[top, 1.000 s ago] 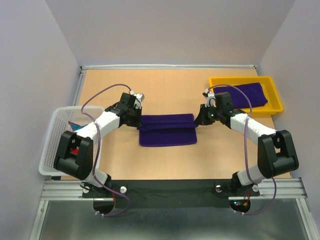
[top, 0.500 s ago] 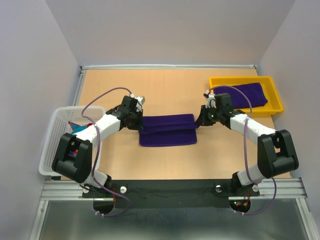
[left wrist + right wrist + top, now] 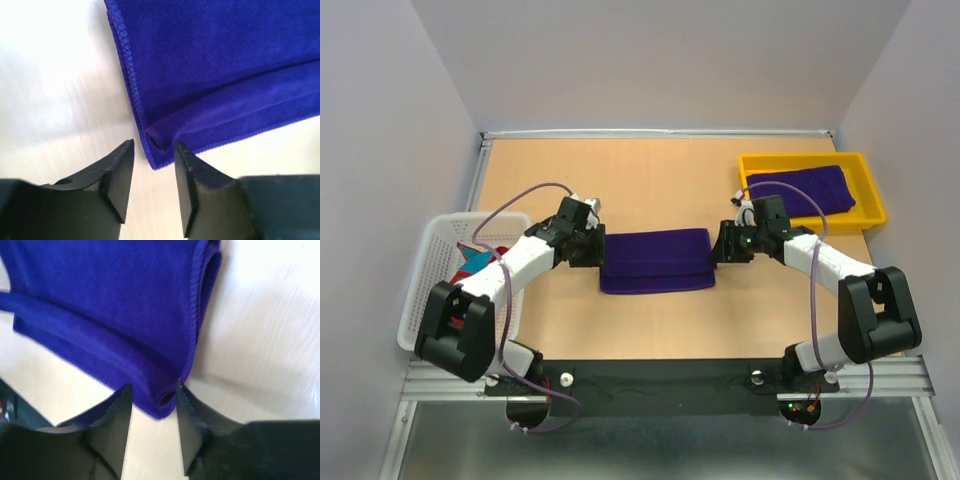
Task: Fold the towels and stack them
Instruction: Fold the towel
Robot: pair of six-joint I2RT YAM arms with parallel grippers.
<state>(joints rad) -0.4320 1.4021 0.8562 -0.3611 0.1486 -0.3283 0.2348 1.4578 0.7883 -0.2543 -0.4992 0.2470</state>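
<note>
Because the left arm crosses the white mesh basket (image 3: 420, 290), only a scrap of red and light-blue towel (image 3: 470, 258) shows inside it. Close up, the left fingers (image 3: 117, 170) and right fingers (image 3: 112, 415) stand spread, pinching nothing, with a corner of the deep purple towel (image 3: 655, 260) at their tips. It lies mid-counter (image 3: 650, 180), folded into a long band with offset layers and stitched edges; another purple towel (image 3: 798, 190) sits in the yellow tray (image 3: 760, 160).
</note>
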